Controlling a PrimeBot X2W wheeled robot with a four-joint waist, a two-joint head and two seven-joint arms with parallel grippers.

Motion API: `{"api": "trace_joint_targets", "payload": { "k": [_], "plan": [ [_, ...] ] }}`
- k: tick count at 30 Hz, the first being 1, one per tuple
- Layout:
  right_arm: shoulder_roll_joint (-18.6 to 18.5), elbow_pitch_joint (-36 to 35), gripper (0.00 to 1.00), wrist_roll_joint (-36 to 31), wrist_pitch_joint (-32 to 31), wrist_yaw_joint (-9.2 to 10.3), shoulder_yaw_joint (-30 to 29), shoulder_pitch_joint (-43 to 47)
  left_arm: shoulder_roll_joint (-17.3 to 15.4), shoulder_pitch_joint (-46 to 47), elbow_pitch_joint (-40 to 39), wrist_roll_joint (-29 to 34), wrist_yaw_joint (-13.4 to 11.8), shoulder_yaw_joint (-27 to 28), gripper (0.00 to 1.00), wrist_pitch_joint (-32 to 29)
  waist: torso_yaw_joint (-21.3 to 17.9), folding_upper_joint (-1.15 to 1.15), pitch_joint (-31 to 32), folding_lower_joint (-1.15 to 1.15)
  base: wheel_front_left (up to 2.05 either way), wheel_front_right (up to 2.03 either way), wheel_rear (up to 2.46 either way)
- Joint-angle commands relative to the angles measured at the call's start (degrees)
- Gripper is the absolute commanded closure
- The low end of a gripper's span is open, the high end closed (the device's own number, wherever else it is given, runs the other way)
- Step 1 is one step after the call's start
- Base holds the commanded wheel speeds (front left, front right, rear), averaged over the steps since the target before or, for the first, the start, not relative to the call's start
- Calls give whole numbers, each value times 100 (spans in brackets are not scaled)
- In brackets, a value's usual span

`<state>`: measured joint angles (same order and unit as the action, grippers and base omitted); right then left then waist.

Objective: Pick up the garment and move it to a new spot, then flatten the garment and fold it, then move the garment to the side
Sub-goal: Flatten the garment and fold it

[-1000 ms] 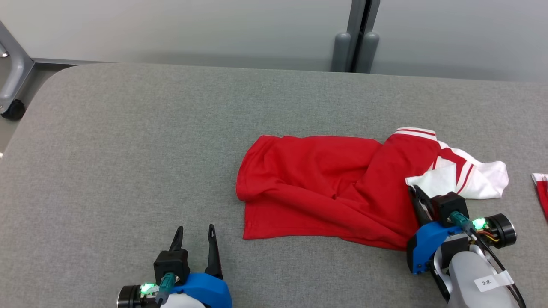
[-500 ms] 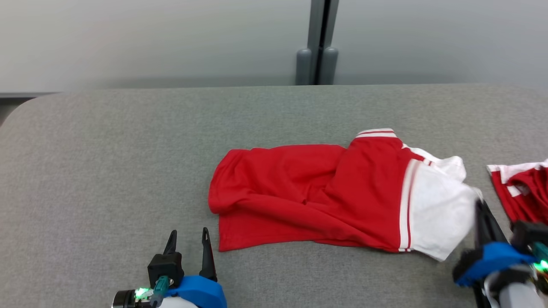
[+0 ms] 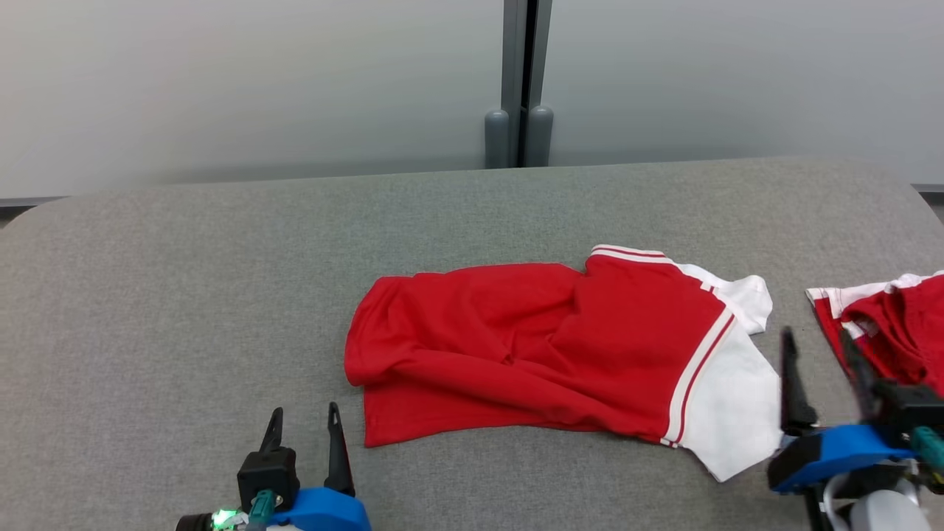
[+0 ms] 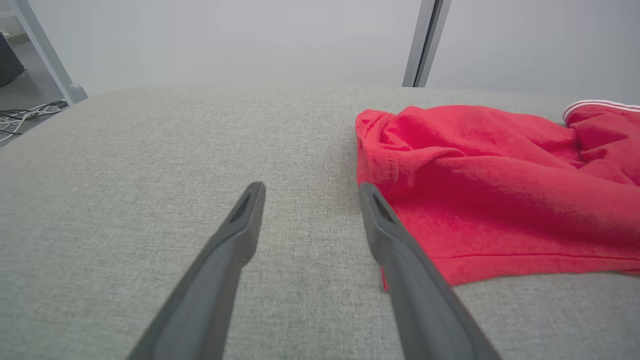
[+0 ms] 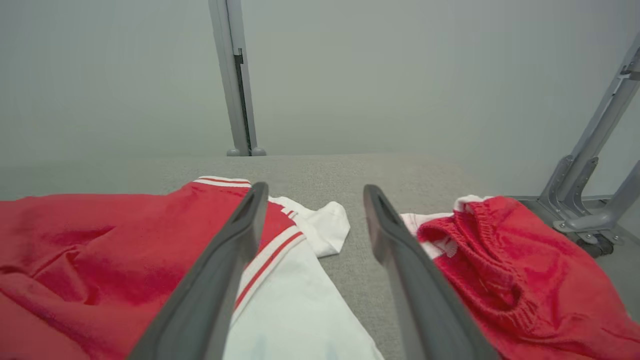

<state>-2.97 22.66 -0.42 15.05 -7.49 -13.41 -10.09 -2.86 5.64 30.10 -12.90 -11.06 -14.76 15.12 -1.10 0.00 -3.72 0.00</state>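
Surface, head view: grey cloth-covered table before a pale wall; grey post behind
Garment, head view: red garment lies rumpled at mid-table; its white sleeve is spread out toward the robot's right; a second red piece lies apart from it at the right edge
Grippers, head view: left gripper has jaws apart and empty, near the garment's near-left corner; right gripper has jaws apart and empty, over the bare strip between sleeve and second red piece
Left wrist view: left gripper is spread over bare table; the garment has its hem corner just beside one finger
Right wrist view: right gripper is wide, holding nothing; white sleeve lies past one finger, second red piece past the other
Handling: likely light, limp, soft, not fragile; it should sag and drag wrinkles when lifted; best pinched at hem corners or the sleeve edge
Containers: none made out; the garment lies straight on the table
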Motion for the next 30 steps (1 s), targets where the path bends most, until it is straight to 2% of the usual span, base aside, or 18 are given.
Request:
{"api": "trace_joint_targets", "payload": {
  "k": [1,8,18,30],
  "plan": [
    [5,-19,0,84,14,-1,84,69,-5,-76,-26,43,27,58,0,4,15,0,16,0,0,0,0],
    [-3,69,0,108,15,-1,647,228,-4,-298,-136,220,138,210,0,4,112,0,190,0,0,0,0],
    [-5,436,0,59,16,-1,767,476,-1,-482,-79,185,245,142,0,3,99,0,373,0,0,0,0],
    [-5,558,0,-2,16,-1,811,211,-2,-195,51,-224,466,-278,0,3,-95,0,4,0,0,0,0]
  ]
}}
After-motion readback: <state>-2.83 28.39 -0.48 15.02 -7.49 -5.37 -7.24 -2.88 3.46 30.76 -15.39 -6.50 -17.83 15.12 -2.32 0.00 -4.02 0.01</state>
